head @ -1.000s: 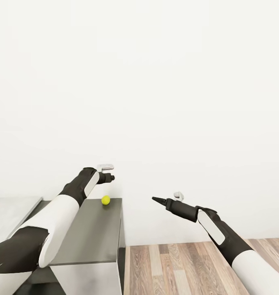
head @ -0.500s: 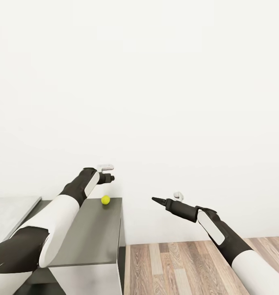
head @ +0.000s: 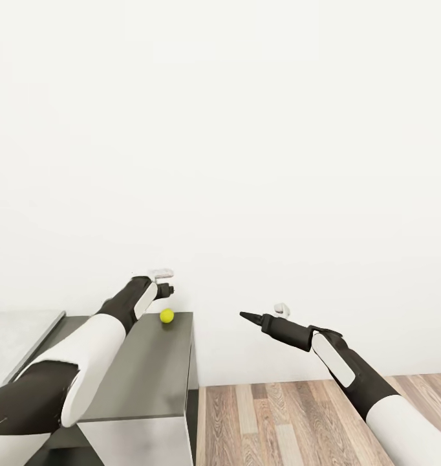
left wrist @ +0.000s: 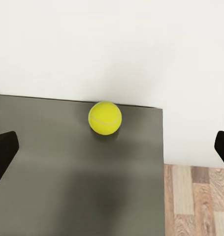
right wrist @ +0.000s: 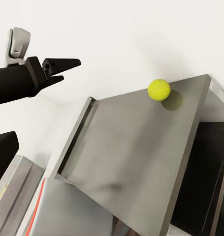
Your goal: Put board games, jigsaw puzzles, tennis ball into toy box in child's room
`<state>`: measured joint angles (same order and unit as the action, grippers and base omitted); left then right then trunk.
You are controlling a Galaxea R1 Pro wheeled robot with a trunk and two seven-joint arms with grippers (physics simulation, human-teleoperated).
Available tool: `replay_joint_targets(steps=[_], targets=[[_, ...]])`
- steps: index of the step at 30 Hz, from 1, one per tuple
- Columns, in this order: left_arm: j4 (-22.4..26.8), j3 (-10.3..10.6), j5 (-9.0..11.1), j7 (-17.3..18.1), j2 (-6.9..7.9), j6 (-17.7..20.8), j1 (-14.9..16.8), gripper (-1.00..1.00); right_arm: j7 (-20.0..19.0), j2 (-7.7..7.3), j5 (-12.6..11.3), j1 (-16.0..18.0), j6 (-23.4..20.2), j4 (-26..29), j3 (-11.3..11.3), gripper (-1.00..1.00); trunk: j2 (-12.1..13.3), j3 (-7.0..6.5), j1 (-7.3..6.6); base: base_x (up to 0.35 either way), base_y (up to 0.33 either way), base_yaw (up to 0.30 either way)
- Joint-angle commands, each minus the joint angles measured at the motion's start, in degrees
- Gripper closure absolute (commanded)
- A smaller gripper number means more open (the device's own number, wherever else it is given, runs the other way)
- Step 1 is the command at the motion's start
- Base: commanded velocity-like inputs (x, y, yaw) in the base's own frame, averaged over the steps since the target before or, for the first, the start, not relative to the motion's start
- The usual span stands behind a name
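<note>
The yellow tennis ball (head: pixel 167 315) rests near the far right corner of the table's dark grey section (head: pixel 143 369), close to the wall. My left gripper (head: pixel 169 290) hovers just above and slightly behind the ball, open. In the left wrist view the ball (left wrist: pixel 105 117) lies ahead, between the widely spread black fingers (left wrist: pixel 3 150), and nothing is held. My right gripper (head: pixel 245 316) hangs in the air right of the table, pointing left, open and empty. The right wrist view shows the ball (right wrist: pixel 159 89) and the left gripper (right wrist: pixel 62 71) above the dark top (right wrist: pixel 131 157).
A white wall runs directly behind the table. The pale grey desk top (head: pixel 13 336) adjoins the dark section on the left. Wood-plank floor (head: pixel 298 421) lies right of the table's edge, below my right arm.
My left gripper has dropped lower and drawn slightly left, closer to the tennis ball. The ball and the right arm have stayed put.
</note>
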<state>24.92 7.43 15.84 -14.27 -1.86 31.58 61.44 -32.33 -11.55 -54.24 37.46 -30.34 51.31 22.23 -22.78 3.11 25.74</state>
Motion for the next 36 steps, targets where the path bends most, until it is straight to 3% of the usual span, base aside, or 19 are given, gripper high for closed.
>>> replay_joint_targets(steps=[1,14,18,24,36], targets=[[-0.8,0.3,0.6,-0.6,0.05,-1.1,0.0,-1.00,0.1,-0.05,-0.4,0.1,-0.2,0.0,0.1,-1.00,-0.1,0.13,0.04,0.000,0.000,0.000],[-5.3,0.2,0.8,-0.9,-0.36,-7.0,-0.2,-1.00,0.1,0.02,-0.3,0.1,-0.2,0.0,0.2,-1.00,-0.1,0.14,0.04,0.000,0.000,0.000],[-9.7,0.2,0.6,-0.9,-1.09,-10.3,-0.2,-1.00,0.1,0.03,-0.3,0.1,-0.2,0.0,0.2,-1.00,-0.1,0.14,0.04,0.000,0.000,0.000],[-11.8,0.3,0.5,-0.9,-1.73,-13.4,-0.2,-1.00,0.0,0.03,-0.3,0.1,-0.2,0.0,0.1,-1.00,-0.1,0.14,0.04,0.000,0.000,0.000],[-12.3,0.3,0.3,-0.9,-1.92,-14.9,-0.2,-1.00,0.0,0.03,-0.3,0.1,-0.2,0.0,0.1,-1.00,-0.1,0.14,0.04,0.000,0.000,0.000]])
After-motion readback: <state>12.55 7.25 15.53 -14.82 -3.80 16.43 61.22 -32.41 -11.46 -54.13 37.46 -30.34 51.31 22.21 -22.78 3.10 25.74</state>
